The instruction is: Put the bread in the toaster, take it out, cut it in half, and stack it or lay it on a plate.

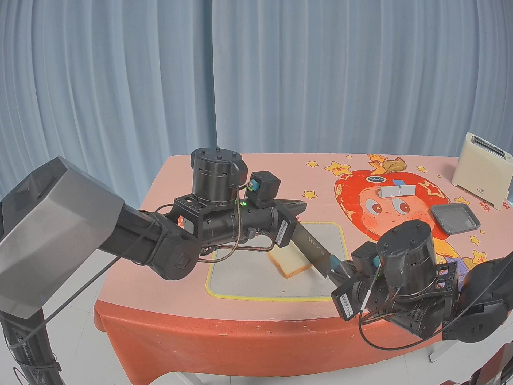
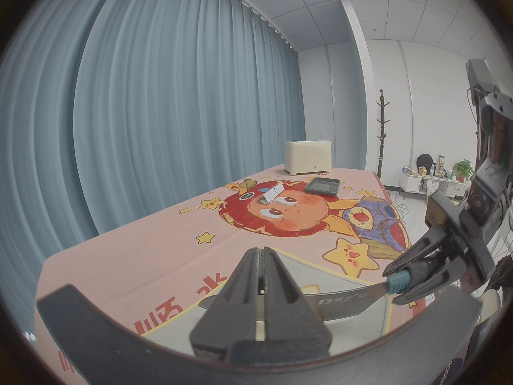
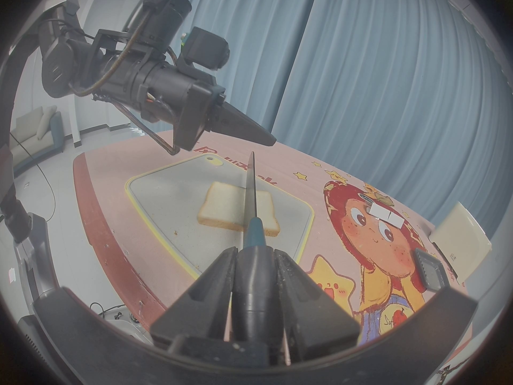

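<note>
The table (image 1: 176, 188) was covered by a salmon-pink cloth (image 1: 224, 343) that hung over the near edge in a darker orange. The cloth was printed with yellow stars and a large red-haired cartoon face on the right half. A grey cutting board (image 1: 240, 274) with a yellow rim lay flat near the front edge, left of the cartoon. A cream toaster (image 1: 481, 172) stood upright at the far right corner, slots facing up. Just in front of it, apart from it, lay a shallow dark grey tray (image 1: 455, 217). A small white block (image 1: 396, 190) rested on the cartoon's forehead, left of the toaster, with a blue bit at its far side.
</note>
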`<state>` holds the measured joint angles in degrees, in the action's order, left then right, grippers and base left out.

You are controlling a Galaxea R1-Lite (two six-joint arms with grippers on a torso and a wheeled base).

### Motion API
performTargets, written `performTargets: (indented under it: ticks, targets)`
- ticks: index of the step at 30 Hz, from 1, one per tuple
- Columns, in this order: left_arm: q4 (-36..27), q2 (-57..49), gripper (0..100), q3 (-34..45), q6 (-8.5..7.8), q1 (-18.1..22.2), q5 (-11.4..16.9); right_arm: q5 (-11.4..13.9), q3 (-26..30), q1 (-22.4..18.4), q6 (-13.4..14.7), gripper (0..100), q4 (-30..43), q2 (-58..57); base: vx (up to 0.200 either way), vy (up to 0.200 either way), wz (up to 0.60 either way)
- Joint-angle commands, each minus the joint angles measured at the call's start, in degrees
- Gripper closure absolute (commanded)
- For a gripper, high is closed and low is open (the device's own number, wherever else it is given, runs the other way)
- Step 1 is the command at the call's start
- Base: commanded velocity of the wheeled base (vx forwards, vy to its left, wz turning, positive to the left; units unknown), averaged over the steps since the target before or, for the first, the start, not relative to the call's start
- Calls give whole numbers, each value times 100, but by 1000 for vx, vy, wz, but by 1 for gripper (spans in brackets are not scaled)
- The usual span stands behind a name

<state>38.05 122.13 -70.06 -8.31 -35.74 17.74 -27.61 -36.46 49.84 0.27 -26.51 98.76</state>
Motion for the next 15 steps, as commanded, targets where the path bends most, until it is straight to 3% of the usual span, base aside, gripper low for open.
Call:
performTargets:
  ticks: [1,15]
  targets:
    - [1,189,100,-78,-4,-3,2,-7,-1,9,0,100,-3,21,0,0,0]
    - [-17,294,100,19,-4,50,-33,-7,-1,35,8,100,-3,21,0,0,0]
